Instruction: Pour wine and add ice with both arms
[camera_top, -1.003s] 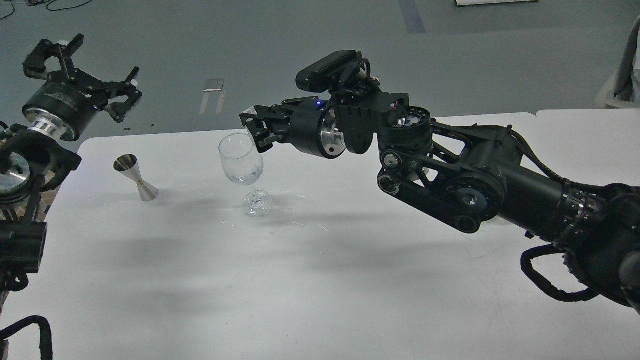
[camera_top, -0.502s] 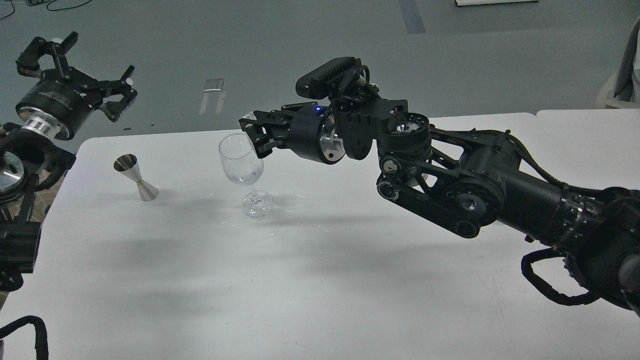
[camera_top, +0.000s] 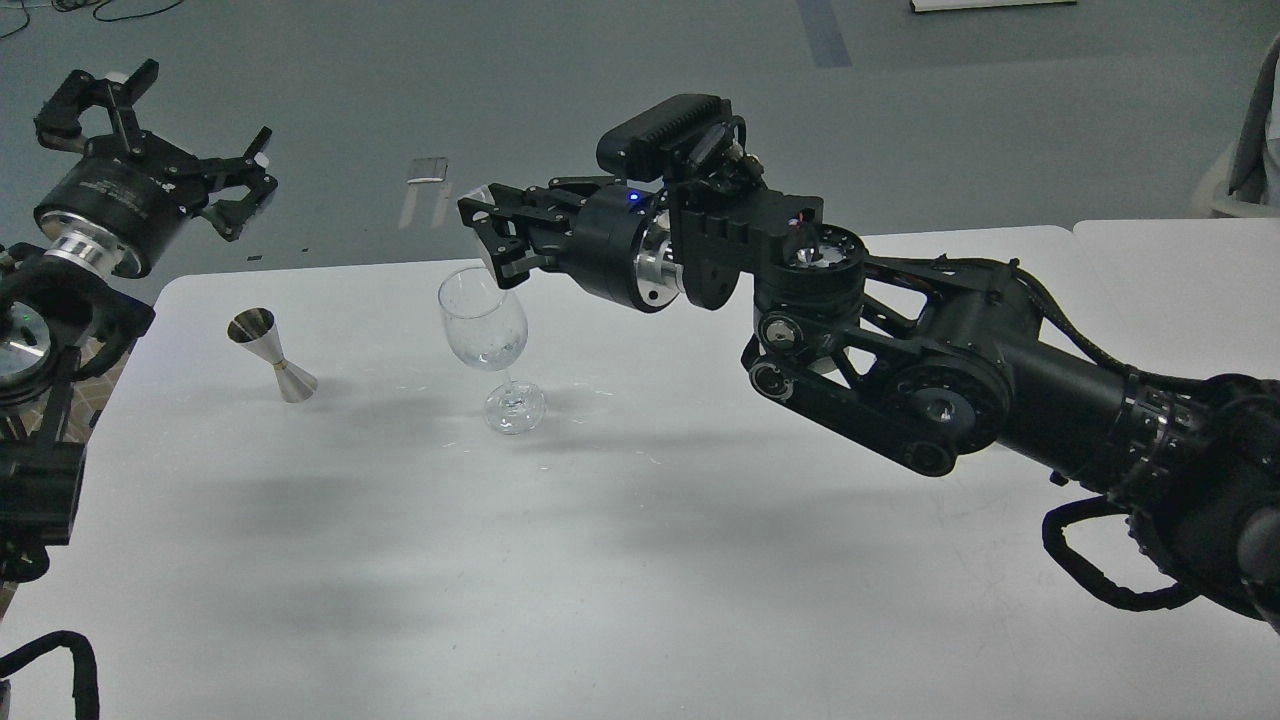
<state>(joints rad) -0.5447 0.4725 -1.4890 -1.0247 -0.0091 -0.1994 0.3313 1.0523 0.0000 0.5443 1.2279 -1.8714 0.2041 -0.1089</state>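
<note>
A clear wine glass (camera_top: 482, 325) stands upright on the white table (camera_top: 620, 560), left of centre. Small glassy glints low in its bowl look like ice (camera_top: 487, 354), but they are too small to be sure of. My right gripper (camera_top: 483, 240) hovers just above the glass's rim, pointing left. Its fingers are nearly closed with nothing visible between them. My left gripper (camera_top: 155, 125) is open and empty, raised high beyond the table's far left corner.
A steel jigger (camera_top: 271, 356) stands on the table left of the glass. Small wet specks lie around the glass's foot (camera_top: 514, 408). My right arm (camera_top: 900, 360) spans the table's right half. A second table (camera_top: 1180, 280) adjoins at the far right.
My right gripper has risen and moved a little left, from beside the glass's rim to just above it. My left gripper shifted slightly up and left. Glass and jigger have not moved.
</note>
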